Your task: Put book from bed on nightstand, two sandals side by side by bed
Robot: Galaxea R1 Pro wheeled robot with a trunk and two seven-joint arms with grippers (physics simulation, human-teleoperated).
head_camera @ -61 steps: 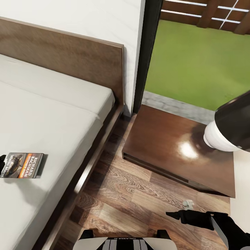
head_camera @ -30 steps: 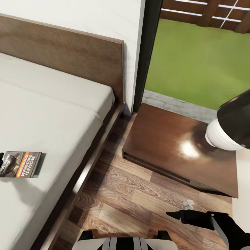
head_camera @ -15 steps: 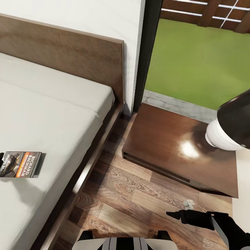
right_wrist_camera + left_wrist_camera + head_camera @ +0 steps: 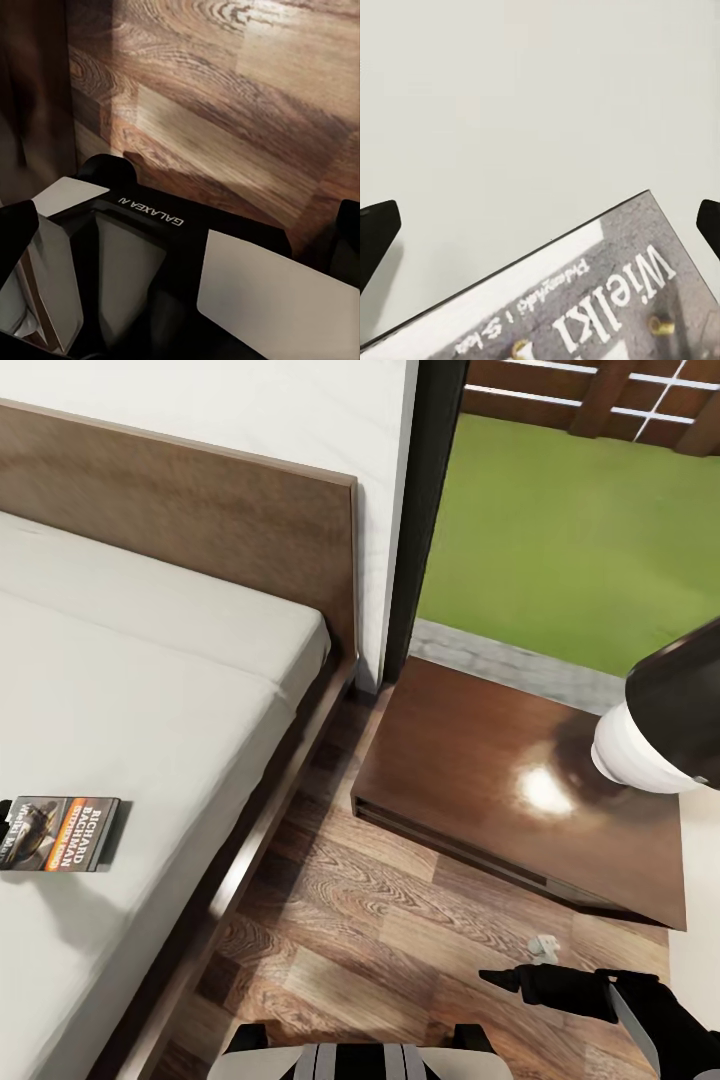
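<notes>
Off-white mattress of the bed (image 4: 130, 690) carries the book (image 4: 60, 833), lying flat, cover up, its long axis running across the mattress toward the bed's wooden side rail, orange band nearest that rail. We see our left hand (image 4: 540, 225) above the book's far end, fingers spread apart and clear of it. Beyond the rail sits the nightstand (image 4: 500, 790). Our right hand (image 4: 515, 980) hangs over the floor (image 4: 380, 930); it is open and empty.

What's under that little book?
The book lies flat on the bed's off-white mattress, near the edge. The mattress right beneath it is covered by the book, so nothing else can be made out there.
</notes>
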